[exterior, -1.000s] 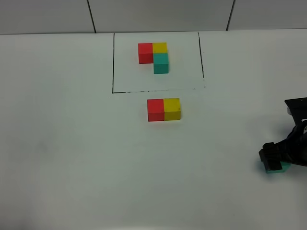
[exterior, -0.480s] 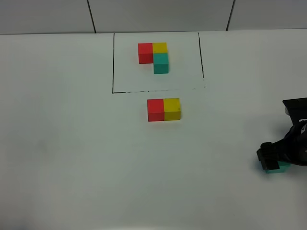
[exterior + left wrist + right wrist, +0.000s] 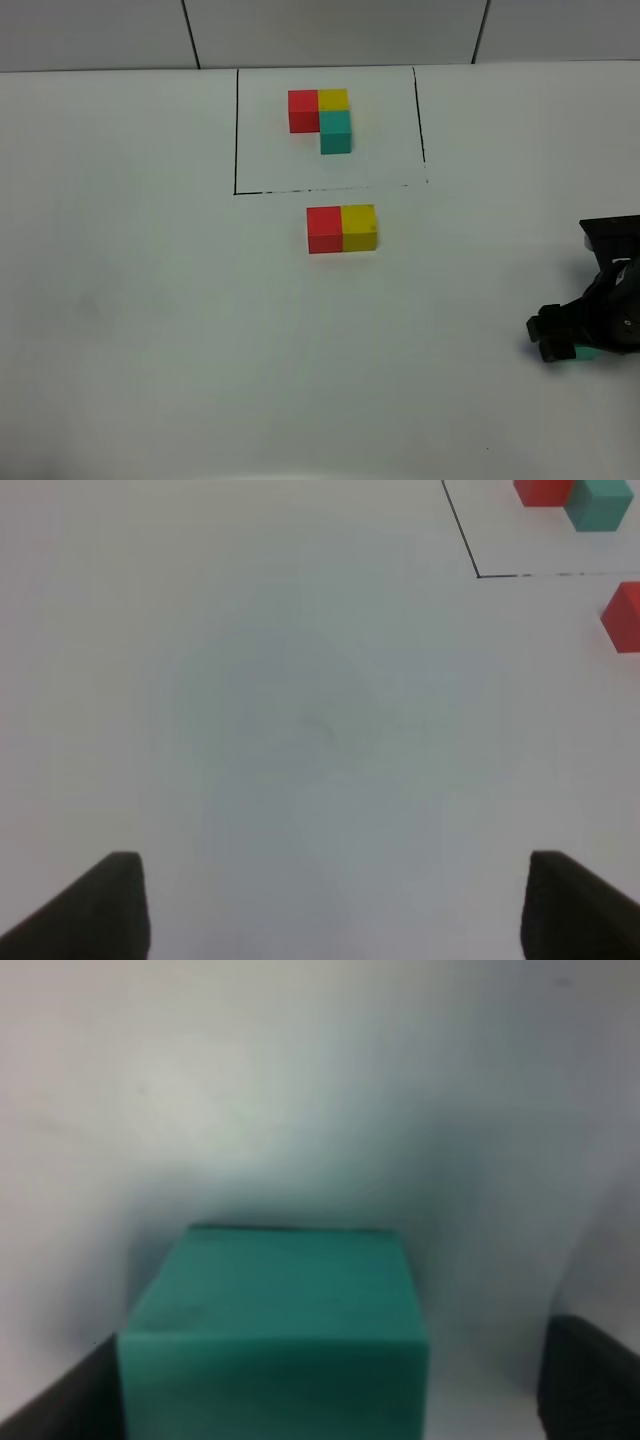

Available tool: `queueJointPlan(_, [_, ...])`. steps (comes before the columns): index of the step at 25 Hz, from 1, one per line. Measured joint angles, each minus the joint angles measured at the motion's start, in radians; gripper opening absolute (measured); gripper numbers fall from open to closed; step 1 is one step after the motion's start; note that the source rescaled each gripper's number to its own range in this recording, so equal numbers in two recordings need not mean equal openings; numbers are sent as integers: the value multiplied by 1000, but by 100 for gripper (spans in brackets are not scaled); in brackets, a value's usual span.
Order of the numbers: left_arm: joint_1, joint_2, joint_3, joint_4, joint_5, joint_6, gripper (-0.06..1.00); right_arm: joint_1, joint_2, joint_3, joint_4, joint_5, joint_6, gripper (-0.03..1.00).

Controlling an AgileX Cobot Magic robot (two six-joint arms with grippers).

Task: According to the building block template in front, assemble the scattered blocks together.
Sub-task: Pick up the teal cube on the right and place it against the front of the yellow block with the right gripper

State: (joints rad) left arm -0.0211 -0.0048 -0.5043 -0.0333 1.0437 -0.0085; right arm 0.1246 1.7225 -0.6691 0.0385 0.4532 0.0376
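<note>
The template (image 3: 330, 118), a red, yellow and teal L-cluster, sits inside a black drawn frame (image 3: 236, 130) at the back. Below the frame a loose red cube (image 3: 324, 229) and a loose yellow cube (image 3: 359, 227) lie side by side, touching. The loose teal cube (image 3: 590, 353) is at the far right, mostly covered by my right gripper (image 3: 566, 345). In the right wrist view the teal cube (image 3: 275, 1330) lies between the open fingers, with a gap on one side. My left gripper (image 3: 330, 910) is open and empty over bare table; it is out of the high view.
The white table (image 3: 150, 300) meets a tiled wall at the back. The left wrist view shows the frame's corner (image 3: 478, 575), part of the template (image 3: 590, 500) and the loose red cube (image 3: 625, 615).
My right gripper has shifted slightly left and lower over the teal cube, covering more of it. The red and yellow cubes have not moved.
</note>
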Motion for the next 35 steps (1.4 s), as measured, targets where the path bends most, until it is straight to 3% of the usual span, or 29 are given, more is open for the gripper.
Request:
queueJointPlan(2, [0,0,0,0,0,0,93,0,0,0,8,0,1,35])
queueJointPlan(4, [0,0,0,0,0,0,93,0,0,0,20,9,3,1])
queueJointPlan(8, [0,0,0,0,0,0,93,11,-6,0,51,37,7,0])
queueJointPlan(12, [0,0,0,0,0,0,93,101,-42,1,82,61,69,0])
queueJointPlan(17, [0,0,0,0,0,0,93,281,-53,-64,78,86,277,0])
queueJointPlan(21, [0,0,0,0,0,0,93,421,-24,-179,-10,110,492,0])
queueJointPlan(25, [0,0,0,0,0,0,93,528,73,-309,-124,202,638,0])
queueJointPlan(35, [0,0,0,0,0,0,93,607,333,-688,-164,322,676,0])
